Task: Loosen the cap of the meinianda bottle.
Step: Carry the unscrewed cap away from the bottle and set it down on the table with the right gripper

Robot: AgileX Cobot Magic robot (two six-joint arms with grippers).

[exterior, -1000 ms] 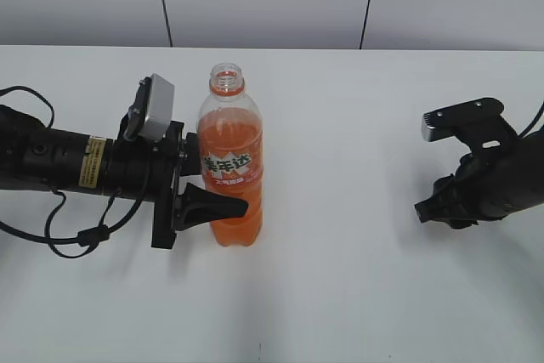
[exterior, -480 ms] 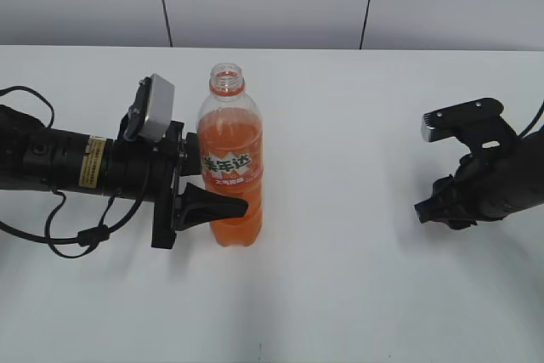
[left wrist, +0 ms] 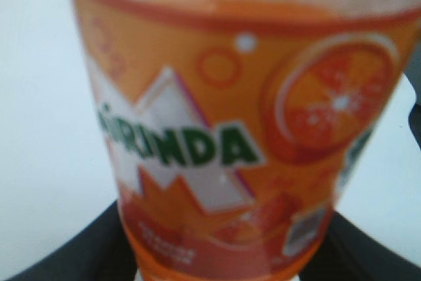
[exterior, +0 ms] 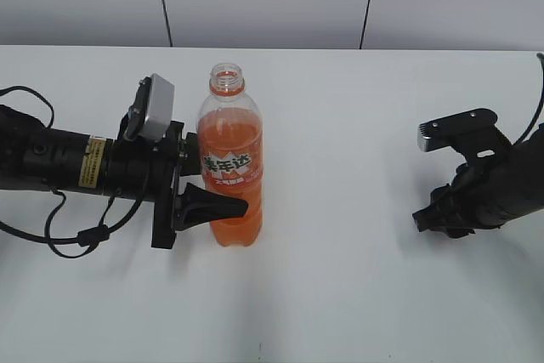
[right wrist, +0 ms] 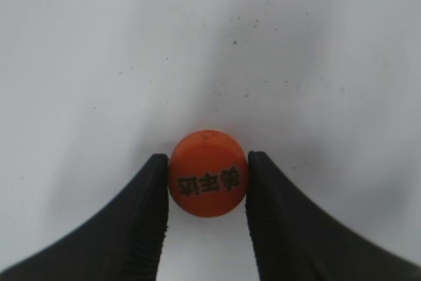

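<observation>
Currently the meinianda bottle (exterior: 229,167) stands upright on the white worktop (exterior: 340,295), at about 9 o'clock from the centre of the exterior view. Its mouth is uncovered; the orange neck ring shows below the bare thread. Orange drink fills the body up to the shoulder.

Left gripper (exterior: 223,178) comes in level from 9 o'clock and is clamped on the bottle at label height, 1 black finger (exterior: 212,205) across the front of the lower body, the other hidden behind. Left wrist view is filled by the blurred orange label (left wrist: 230,156), green lettering on white, an orange-slice picture at 2 o'clock; black finger edges at the bottom corners.

The cap (right wrist: 208,173) is off the bottle. In the right wrist view it sits between the 2 black fingers (right wrist: 141,215) of the right gripper (right wrist: 208,185), both fingers touching its sides, so the gripper grips the cap. Dark characters show on its top. Whether the cap touches the worktop beneath, cannot tell.

In the exterior view the right gripper (exterior: 429,217) is low over the worktop at 3 o'clock, well apart from the bottle; cap not visible there.
</observation>
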